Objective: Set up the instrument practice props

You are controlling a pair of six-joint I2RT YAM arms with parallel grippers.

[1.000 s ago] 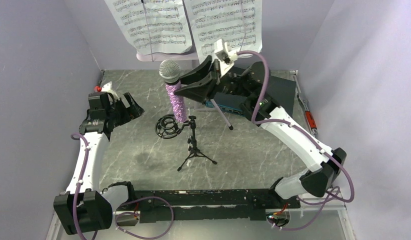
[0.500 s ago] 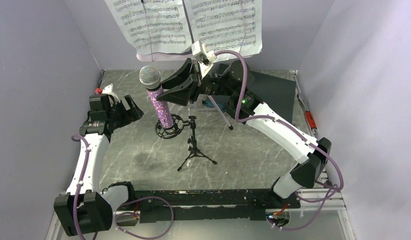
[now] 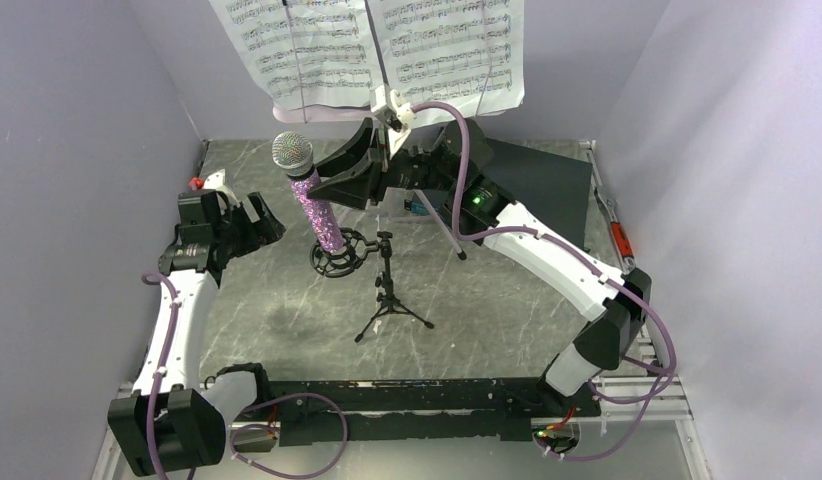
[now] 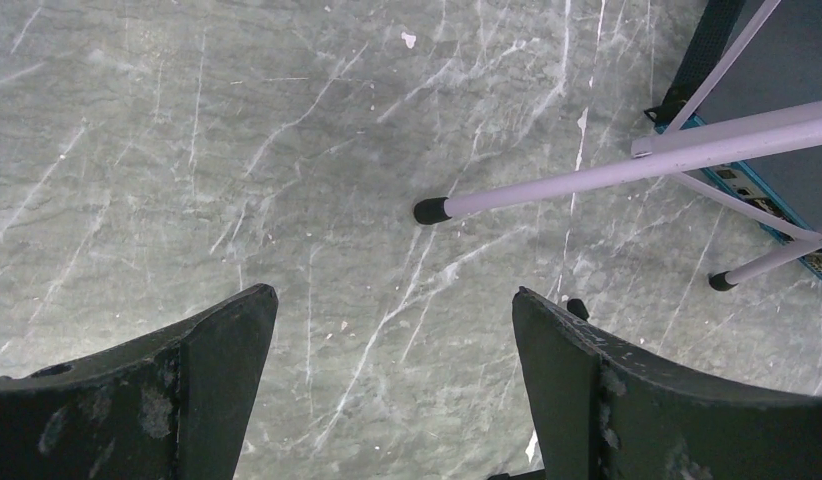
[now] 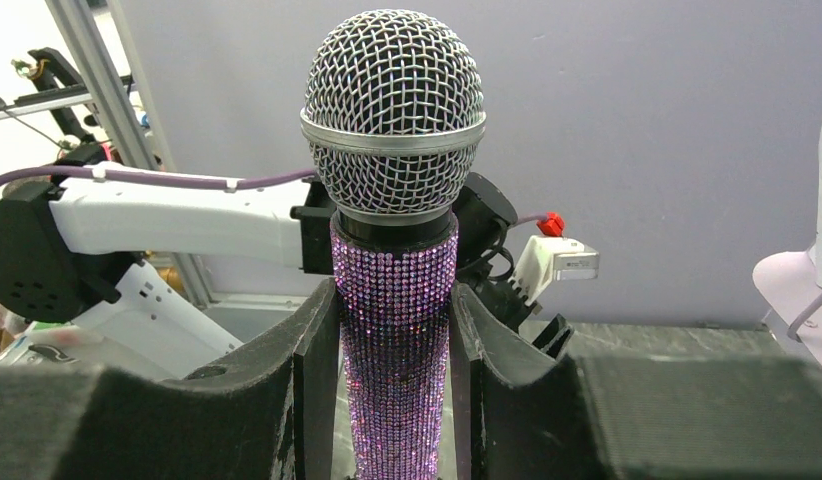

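Your right gripper is clamped on the mic, gripping the glittery handle just below the mesh head. In the wrist view both fingers press flat against the handle's sides. The mic hangs nearly upright, leaning a little, left of the table's middle. Its lower end meets the ring of the small tripod, but you cannot tell from here whether it sits inside. The tripod stands on its three legs at the table's middle.

Your left gripper hovers near the left edge with its jaws wide apart and nothing between them. Its camera looks down at bare table and a black-tipped leg of the music stand.

The stand is at the far edge with two pages side by side on it. The box lies flat toward the far right corner.
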